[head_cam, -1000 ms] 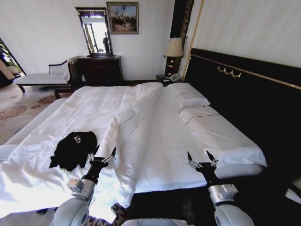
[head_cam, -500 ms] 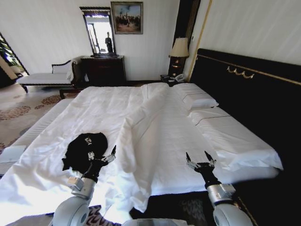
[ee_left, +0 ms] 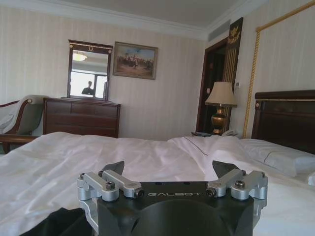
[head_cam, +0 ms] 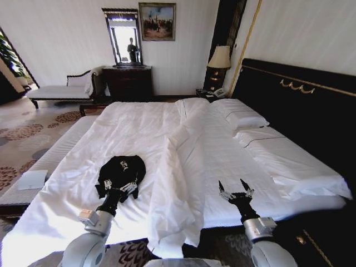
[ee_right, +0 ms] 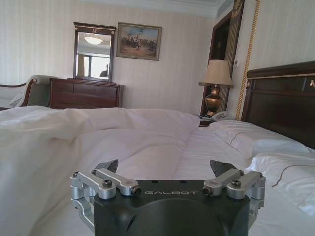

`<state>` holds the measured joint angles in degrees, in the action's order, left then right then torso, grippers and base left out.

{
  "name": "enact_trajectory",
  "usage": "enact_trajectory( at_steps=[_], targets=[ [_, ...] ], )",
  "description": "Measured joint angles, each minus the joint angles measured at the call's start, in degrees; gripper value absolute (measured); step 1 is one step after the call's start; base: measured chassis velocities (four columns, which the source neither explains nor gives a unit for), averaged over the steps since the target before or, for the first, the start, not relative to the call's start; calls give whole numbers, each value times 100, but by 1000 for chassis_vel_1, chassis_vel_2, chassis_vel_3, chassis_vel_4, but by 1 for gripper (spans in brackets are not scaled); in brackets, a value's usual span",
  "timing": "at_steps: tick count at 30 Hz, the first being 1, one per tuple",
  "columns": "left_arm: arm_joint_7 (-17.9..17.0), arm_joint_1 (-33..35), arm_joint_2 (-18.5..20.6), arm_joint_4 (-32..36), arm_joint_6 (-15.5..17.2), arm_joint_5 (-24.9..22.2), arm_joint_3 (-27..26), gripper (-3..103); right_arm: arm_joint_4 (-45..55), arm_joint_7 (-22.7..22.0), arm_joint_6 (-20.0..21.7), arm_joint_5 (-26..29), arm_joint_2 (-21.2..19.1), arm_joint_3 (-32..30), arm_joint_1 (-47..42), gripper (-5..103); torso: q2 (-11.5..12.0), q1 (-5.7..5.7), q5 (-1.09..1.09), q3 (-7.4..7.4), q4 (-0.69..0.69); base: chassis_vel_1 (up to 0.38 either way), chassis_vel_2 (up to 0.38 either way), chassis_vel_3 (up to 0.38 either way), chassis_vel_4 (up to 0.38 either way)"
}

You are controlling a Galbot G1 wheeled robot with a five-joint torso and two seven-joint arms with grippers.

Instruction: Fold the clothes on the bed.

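Observation:
The clothes, a crumpled black T-shirt (head_cam: 121, 169) with a little white print, lie on the near left part of the white bed (head_cam: 233, 161). My left gripper (head_cam: 121, 185) hovers open at the shirt's near edge, its fingers empty. The left wrist view shows that gripper (ee_left: 168, 169) open over the sheet, with black fabric (ee_left: 49, 223) low beside it. My right gripper (head_cam: 232, 187) is open and empty above bare sheet near the bed's front edge, well to the right of the shirt. In the right wrist view that gripper (ee_right: 165, 168) faces the far wall.
A bunched duvet ridge (head_cam: 183, 147) runs down the middle of the bed and hangs over the near edge. The dark headboard (head_cam: 300, 105) and pillows (head_cam: 245, 118) are on the right. A pale bench (head_cam: 58, 153) lies along the left side, with a dresser (head_cam: 128, 82) and chaise (head_cam: 61, 90) beyond.
The whole picture has shifted as the camera moved, so the shirt now lies just beyond my left gripper. Both arms keep the same pose, open and empty.

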<state>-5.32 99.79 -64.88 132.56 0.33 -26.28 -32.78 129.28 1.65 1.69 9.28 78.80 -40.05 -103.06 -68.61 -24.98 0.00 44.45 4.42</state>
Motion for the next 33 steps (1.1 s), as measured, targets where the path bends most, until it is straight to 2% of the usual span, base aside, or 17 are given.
enact_trajectory(
  at_steps=[18,25,33],
  targets=[
    [27,59,-38,-42,-48,-19,-89,100,133,9,45,10,49,159,-102,100,0,0,-1,0,0,159,189,-154,-187],
    [28,62,-43,-64,-48,-19,-94,100,209,-6,86,415,45,187,-124,100,0,0,-4,-1,0,86,158,-74,-143],
    [39,51,-55,-77,-52,-20,-92,100,214,28,293,686,58,307,-203,100,2,-1,3,1,0,3,11,1,-14]
  ],
)
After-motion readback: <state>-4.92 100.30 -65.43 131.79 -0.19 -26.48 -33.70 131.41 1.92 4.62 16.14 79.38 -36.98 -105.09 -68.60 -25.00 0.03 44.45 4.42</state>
